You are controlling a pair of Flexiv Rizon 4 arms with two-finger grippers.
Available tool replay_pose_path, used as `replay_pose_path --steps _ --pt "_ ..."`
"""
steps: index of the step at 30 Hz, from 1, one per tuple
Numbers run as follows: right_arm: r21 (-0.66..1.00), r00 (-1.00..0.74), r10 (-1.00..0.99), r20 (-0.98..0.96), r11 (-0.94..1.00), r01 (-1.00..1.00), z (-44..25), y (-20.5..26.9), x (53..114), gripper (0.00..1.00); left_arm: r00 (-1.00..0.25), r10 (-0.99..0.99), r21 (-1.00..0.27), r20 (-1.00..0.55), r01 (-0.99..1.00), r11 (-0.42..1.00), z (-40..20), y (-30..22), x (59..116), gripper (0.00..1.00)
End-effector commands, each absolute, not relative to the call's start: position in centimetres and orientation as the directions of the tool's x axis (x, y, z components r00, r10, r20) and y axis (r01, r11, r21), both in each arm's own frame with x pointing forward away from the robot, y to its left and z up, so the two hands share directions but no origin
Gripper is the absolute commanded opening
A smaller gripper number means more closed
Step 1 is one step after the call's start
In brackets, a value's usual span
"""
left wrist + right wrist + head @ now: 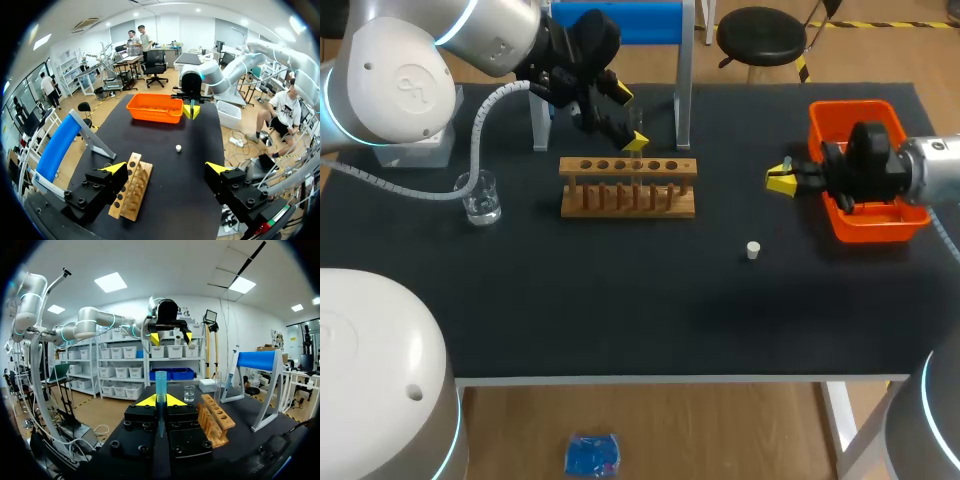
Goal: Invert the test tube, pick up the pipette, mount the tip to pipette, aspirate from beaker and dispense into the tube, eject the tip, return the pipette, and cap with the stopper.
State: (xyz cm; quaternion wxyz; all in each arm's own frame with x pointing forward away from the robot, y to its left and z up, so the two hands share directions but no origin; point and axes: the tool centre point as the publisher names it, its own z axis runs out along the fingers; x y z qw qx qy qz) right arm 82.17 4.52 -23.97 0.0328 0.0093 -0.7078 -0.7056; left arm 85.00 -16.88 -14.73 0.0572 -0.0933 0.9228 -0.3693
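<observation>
My right gripper (160, 400) is shut on an upright, bluish translucent pipette tip (160, 385). It hovers beside the orange bin (865, 118) at the table's right (782, 180). My left gripper (630, 118) hangs open above the back of the wooden tube rack (628, 185), whose holes lie under its left finger (131, 187). A clear test tube (217, 385) stands in the rack below that gripper. The water beaker (480, 197) sits left of the rack. A small white stopper (753, 250) lies on the mat between rack and bin. I cannot make out the pipette clearly.
A blue-topped stand (620, 22) on metal legs rises behind the rack. The orange bin (154, 107) takes up the right rear corner. The black mat (620, 310) stretches to the table's front edge.
</observation>
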Motion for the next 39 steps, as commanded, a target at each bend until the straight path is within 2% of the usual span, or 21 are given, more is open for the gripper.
replay_pose_path --steps 1,9,14,24,34,39 --pt "0.999 -0.998 -0.062 0.033 0.004 0.033 -24.0 4.4 82.2 0.0 -0.976 -0.215 -0.689 -0.035 -0.132 0.712 -14.6 -16.8 84.9 1.0" --pt "0.999 -0.998 -0.062 0.033 0.004 0.033 -24.0 4.4 82.2 0.0 -0.976 -0.215 -0.689 -0.035 -0.132 0.712 -14.6 -16.8 84.9 1.0" --pt "0.999 -0.998 -0.062 0.033 0.004 0.033 -24.0 4.4 82.2 0.0 -0.938 -0.346 -0.677 -0.019 -0.243 0.695 -15.7 -12.9 87.8 1.0" --pt "0.999 -0.998 -0.062 0.033 0.004 0.033 -24.0 4.4 82.2 0.0 -0.721 -0.693 -0.62 0.0 -0.544 0.566 -18.1 -5.5 94.6 1.0" --pt "0.999 -0.998 -0.062 0.033 0.004 0.033 -24.0 4.4 82.2 0.0 -0.633 -0.774 -0.601 0.007 -0.621 0.502 -18.8 -1.9 98.3 1.0" --pt "0.999 -0.998 -0.062 0.033 0.004 0.033 -24.0 4.4 82.2 0.0 -0.531 -0.847 -0.573 0.001 -0.695 0.435 -18.9 -0.5 100.4 1.0"
